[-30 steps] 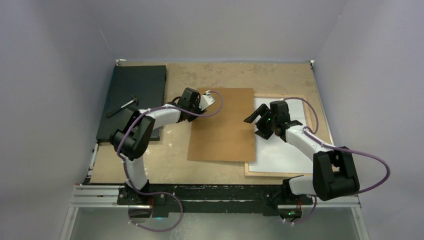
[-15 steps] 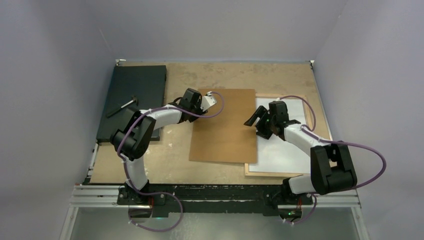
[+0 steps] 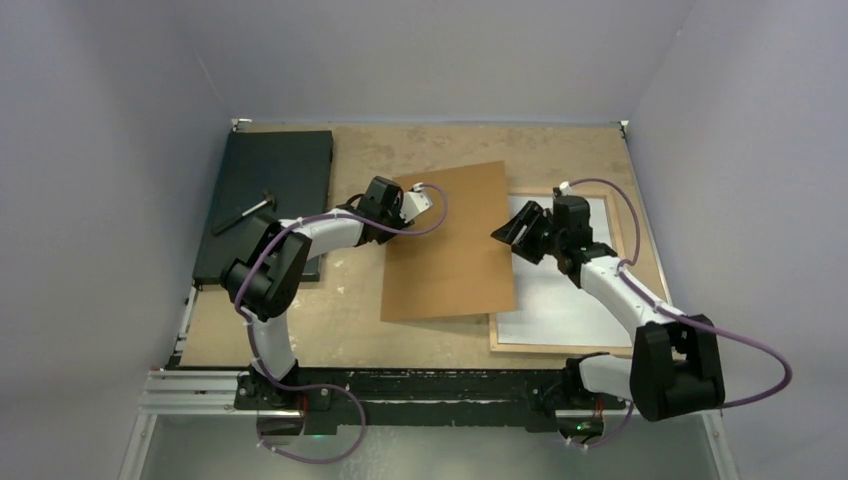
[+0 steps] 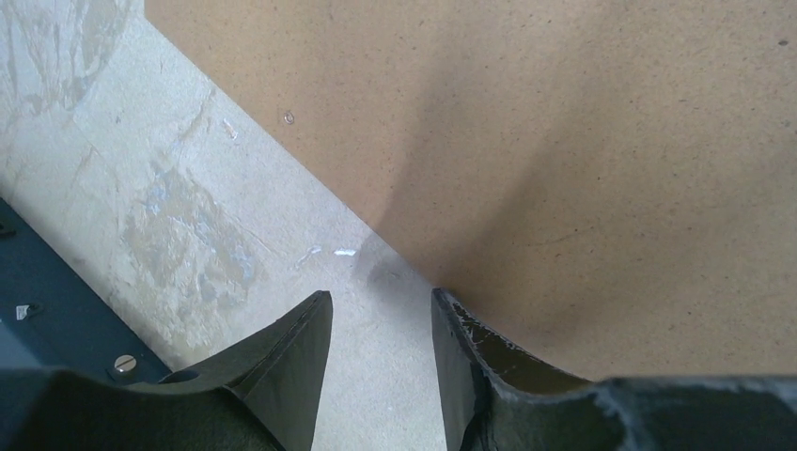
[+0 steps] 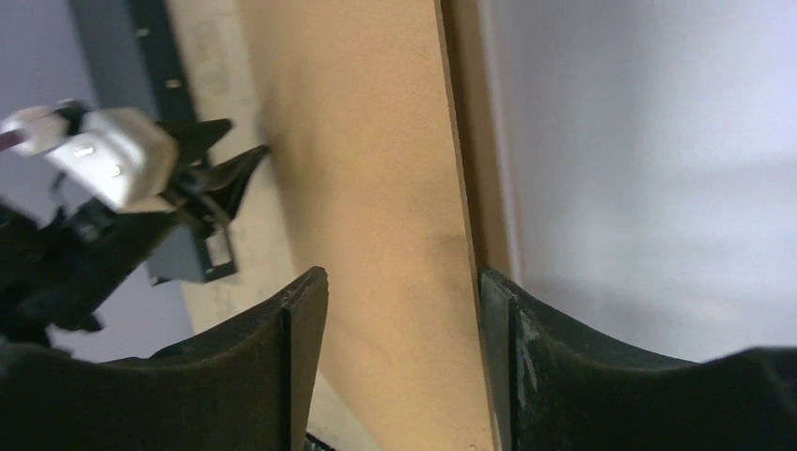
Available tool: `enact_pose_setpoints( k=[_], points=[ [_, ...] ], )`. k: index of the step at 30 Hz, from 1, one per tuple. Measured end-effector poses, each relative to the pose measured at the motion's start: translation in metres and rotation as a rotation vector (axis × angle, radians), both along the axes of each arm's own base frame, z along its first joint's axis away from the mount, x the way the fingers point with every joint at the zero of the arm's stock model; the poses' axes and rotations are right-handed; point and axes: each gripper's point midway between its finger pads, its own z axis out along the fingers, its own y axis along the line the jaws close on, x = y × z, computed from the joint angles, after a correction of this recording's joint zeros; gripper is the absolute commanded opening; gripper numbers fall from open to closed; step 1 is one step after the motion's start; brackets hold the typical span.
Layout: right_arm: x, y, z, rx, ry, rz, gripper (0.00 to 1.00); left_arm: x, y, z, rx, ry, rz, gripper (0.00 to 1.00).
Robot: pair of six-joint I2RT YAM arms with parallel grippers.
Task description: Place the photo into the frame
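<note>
The right hand (image 5: pixel 399 274) is half open, its fingers either side of the right edge of the brown panel (image 3: pixel 450 250). The panel's face fills the gap between them. I can't tell if either finger presses on it. The left hand (image 4: pixel 381 293) is part open too, with nothing in it. Bare tabletop (image 3: pixel 330 320) shows in the gap, and its right finger sits at the panel's left edge.

The photo (image 3: pixel 565 290) lies white back up inside the frame (image 3: pixel 540 349), on the right of the tabletop. The panel sits askew, and its right edge overlaps the left side of frame and photo.

There is bare tabletop beyond the panel and to its near left. A black board (image 3: pixel 270 190) with a small dark tool (image 3: pixel 245 213) on it takes the far left. The frame's right rail runs close to the tabletop's edge.

The top view alone shows the whole layout. The right wrist view shows the panel's thin edge, a wooden strip beside it, and the left hand's fingertips at the far edge. The left wrist view shows scuffs on the tabletop by that edge.
</note>
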Motion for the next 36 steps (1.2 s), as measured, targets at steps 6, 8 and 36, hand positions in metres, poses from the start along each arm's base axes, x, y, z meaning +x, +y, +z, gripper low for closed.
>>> enact_pose_setpoints(
  k=[6, 8, 36],
  points=[
    [0.002, 0.023, 0.04, 0.129, -0.121, 0.103, 0.33, 0.001, 0.003, 0.0, -0.023, 0.018, 0.001, 0.44],
    [-0.003, 0.034, 0.043, 0.171, -0.111, 0.146, 0.28, -0.002, -0.002, 0.001, -0.06, 0.04, -0.018, 0.45],
    [0.049, 0.07, 0.14, 0.446, -0.03, -0.059, 0.0, -0.187, -0.045, 0.285, -0.263, -0.305, -0.701, 0.64]
  ],
)
